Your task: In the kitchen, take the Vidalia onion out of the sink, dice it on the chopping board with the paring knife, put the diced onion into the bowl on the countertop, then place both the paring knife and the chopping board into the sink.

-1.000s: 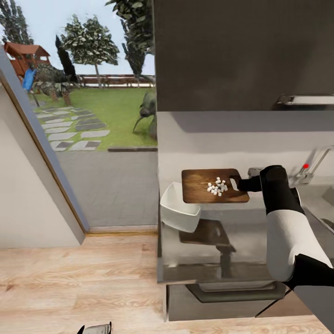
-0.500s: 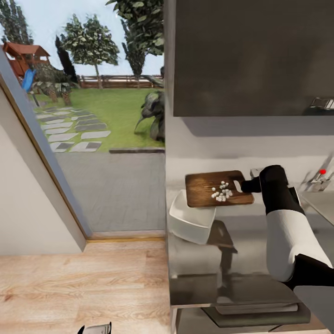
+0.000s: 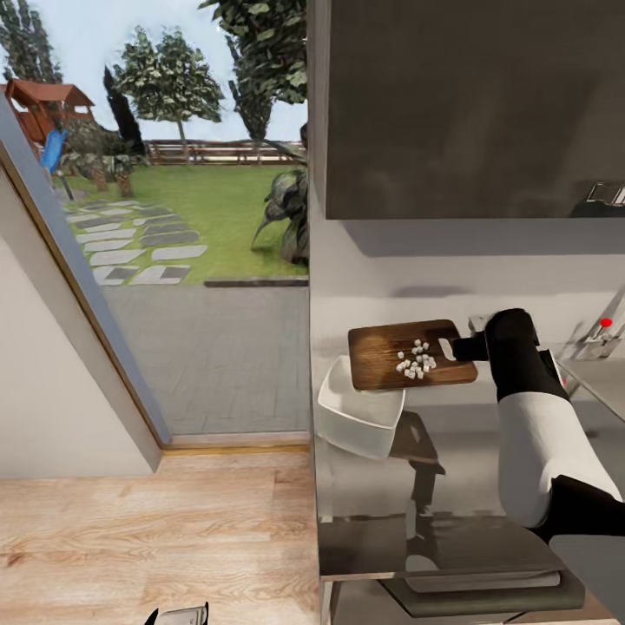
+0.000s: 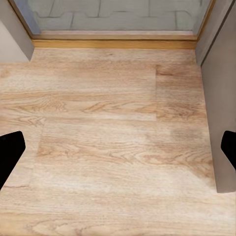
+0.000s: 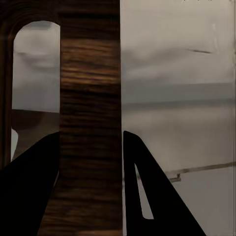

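- Chopping board (image 3: 408, 356): carrying onion dice (image 3: 417, 359), raised over the counter (image 3: 451, 460); right gripper (image 5: 91, 147) jaws pinch its handle end.
- Bowl (image 3: 358, 415): partly hidden beneath the board.
- Left gripper (image 4: 118, 147): jaws spread above the wooden floor (image 4: 108, 137).

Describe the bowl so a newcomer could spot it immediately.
Find the glossy grey countertop right of the glass door. Near its left end the right gripper holds the chopping board; the bowl sits partly beneath it, the white, rounded-square dish.
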Tool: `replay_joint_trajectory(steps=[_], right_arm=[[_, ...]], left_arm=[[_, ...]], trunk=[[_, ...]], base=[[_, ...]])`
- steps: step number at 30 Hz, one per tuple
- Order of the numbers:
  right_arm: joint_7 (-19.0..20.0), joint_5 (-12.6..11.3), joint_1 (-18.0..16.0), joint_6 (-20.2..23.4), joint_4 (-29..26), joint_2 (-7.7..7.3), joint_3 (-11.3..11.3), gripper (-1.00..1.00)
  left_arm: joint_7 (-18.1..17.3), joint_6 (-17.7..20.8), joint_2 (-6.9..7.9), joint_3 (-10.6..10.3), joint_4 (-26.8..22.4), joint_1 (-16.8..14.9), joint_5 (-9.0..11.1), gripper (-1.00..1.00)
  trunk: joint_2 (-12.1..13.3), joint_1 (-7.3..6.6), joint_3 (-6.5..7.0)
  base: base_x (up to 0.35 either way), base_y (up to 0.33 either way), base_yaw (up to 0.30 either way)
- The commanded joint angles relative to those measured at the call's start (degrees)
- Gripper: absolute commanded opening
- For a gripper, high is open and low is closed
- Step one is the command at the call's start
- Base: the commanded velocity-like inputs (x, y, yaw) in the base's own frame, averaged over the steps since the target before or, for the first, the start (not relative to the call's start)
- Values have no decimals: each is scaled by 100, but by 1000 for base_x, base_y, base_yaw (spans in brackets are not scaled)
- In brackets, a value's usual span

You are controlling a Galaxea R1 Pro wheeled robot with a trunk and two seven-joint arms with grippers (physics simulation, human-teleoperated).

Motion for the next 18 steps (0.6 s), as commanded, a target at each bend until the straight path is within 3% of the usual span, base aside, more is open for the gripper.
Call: replay_joint_trajectory(steps=[1, 5, 18], right_arm=[[58, 136, -7, 8, -4, 1, 66, -100], [58, 301, -7, 9, -4, -10, 207, -100], [68, 313, -80, 33, -14, -17, 231, -100]], left_arm=[[-2, -34, 1, 11, 23, -11, 7, 100], [-2, -34, 1, 12, 23, -11, 7, 100], [-2, -34, 9, 18, 23, -11, 7, 100]], trunk=[[-13, 4, -12], [-13, 4, -12], [-13, 4, -12]], base=[[0, 0, 0], [0, 0, 0], [0, 0, 0]])
